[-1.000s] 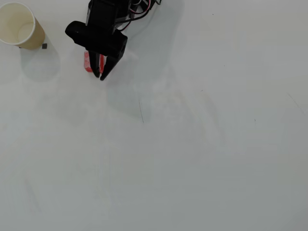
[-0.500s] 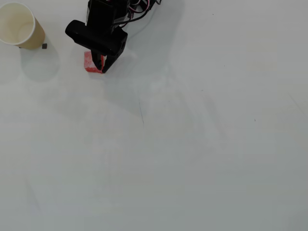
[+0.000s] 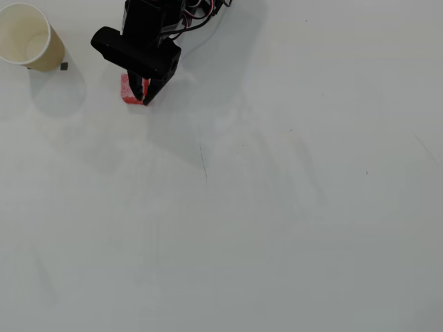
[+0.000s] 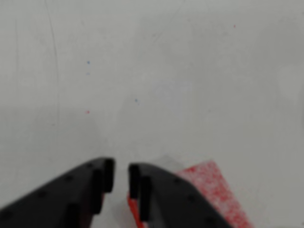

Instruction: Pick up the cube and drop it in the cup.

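Note:
The red cube with its speckled whitish top lies on the white table just below the arm. My gripper hangs over its right edge in the overhead view, jaws drawn together to a narrow slit. In the wrist view the cube pokes out to the right of and beneath the right finger, with a sliver of red low in the gap. Mostly bare table shows between the tips of the gripper. The tan cup stands upright at the far top left, well apart from the gripper.
A tiny dark speck lies by the cup's base. The arm's cables trail off the top edge. The white table stretches bare below and to the right, marked by faint scratches.
The fingers have stayed closed together over the cube's right part. The cube and cup have stayed in place.

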Robot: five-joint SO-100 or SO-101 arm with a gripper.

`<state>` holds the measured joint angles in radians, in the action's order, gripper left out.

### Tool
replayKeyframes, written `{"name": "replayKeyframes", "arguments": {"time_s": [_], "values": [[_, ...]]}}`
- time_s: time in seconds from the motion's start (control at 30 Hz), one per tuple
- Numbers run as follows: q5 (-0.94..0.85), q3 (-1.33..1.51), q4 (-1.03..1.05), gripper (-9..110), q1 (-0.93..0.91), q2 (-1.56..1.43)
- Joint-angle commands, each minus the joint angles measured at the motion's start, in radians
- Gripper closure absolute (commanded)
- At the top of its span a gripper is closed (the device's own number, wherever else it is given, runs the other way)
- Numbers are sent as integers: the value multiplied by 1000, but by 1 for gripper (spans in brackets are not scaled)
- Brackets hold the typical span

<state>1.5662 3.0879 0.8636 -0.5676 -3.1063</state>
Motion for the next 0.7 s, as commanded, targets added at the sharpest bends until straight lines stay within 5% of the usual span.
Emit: {"name": "replayKeyframes", "arguments": {"time_s": [0.0,0.33,0.67], "values": [[-6,35,-23,101,-11,-20],[-49,35,-26,100,-52,-18],[-129,35,-60,84,-86,-25]]}}
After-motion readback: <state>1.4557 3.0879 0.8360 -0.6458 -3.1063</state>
